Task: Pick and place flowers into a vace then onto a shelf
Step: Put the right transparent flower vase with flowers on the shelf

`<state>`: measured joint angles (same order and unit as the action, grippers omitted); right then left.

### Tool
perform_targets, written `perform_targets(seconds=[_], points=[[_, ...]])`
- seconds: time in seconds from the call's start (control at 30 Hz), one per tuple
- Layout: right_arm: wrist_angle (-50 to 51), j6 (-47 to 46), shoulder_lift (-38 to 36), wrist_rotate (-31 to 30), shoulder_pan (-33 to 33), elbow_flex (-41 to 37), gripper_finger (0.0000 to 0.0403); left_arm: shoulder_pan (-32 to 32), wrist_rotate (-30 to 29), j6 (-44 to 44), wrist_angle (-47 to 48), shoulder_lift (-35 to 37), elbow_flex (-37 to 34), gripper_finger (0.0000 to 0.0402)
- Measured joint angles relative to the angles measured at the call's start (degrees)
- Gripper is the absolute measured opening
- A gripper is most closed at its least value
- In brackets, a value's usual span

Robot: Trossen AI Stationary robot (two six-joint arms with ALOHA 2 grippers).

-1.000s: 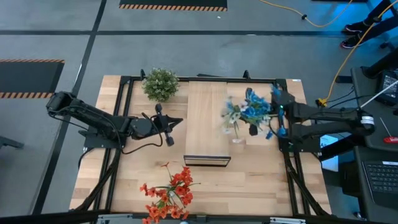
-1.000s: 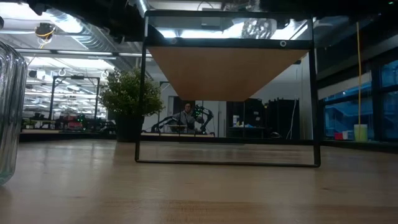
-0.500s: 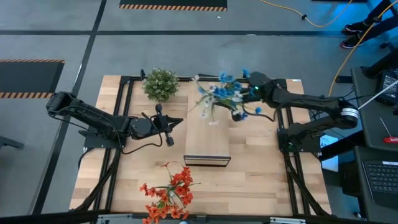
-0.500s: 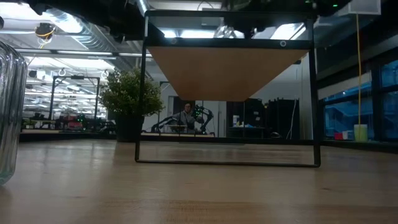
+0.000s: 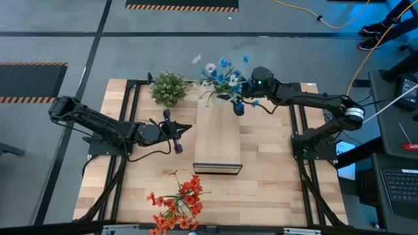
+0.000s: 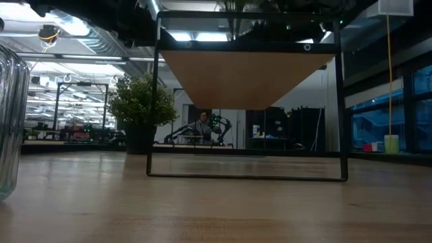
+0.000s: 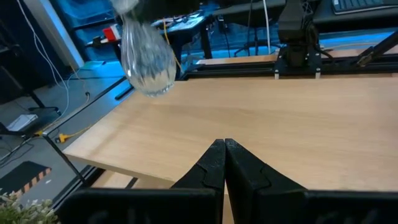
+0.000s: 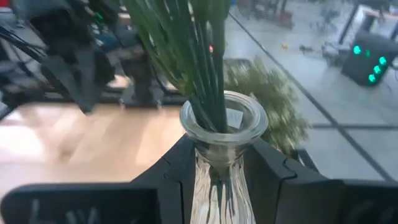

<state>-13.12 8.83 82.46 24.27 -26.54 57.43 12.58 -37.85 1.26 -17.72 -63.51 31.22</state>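
Observation:
My right gripper (image 8: 221,171) is shut on a clear glass vase (image 7: 147,62) that holds blue and white flowers (image 5: 224,75) on green stems (image 8: 193,50). It hangs over the far end of the shelf (image 5: 217,134), a pale wooden board on a black frame. A bunch of red-orange flowers (image 5: 176,202) stands in a glass vase on the table near its front edge. My left gripper (image 7: 224,154) waits shut, left of the shelf (image 7: 261,118) and level with its top. My right gripper pinches the vase's neck (image 8: 219,163), just under the rim (image 8: 224,118), between its two fingers (image 8: 180,171). The fingers come in about level from the table's right side. The vase stands upright in the hold, lifted clear above the shelf top, with the stems rising out of it.
A round bushy green-white plant (image 5: 168,88) stands at the table's far edge, left of the shelf. A ribbed glass vessel (image 6: 8,121) shows at the low view's left edge. Bare tabletop (image 5: 274,183) lies on both sides of the shelf.
My right gripper has carried the vase with its flowers from the table's right part toward the far edge and leftward, until it hangs over the shelf's far end. The vase has stayed upright, and the blooms have swung with the move.

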Motion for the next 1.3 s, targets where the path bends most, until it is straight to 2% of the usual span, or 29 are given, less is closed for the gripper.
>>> perform_targets(seconds=[0.3,0.67,1.3], points=[[-1.14,1.16,0.14,0.00,-0.57,-2.90,0.0101,0.00,0.00,0.00,0.42,-0.02,0.00,0.0003],[-10.81,-0.84,0.06,-0.27,-1.98,-8.57,0.0101,0.00,0.00,0.00,0.42,-0.02,0.00,0.0003],[-8.05,0.45,0.10,-0.24,-1.97,-8.86,0.0101,0.00,0.00,0.00,0.42,-0.02,0.00,0.0003]])
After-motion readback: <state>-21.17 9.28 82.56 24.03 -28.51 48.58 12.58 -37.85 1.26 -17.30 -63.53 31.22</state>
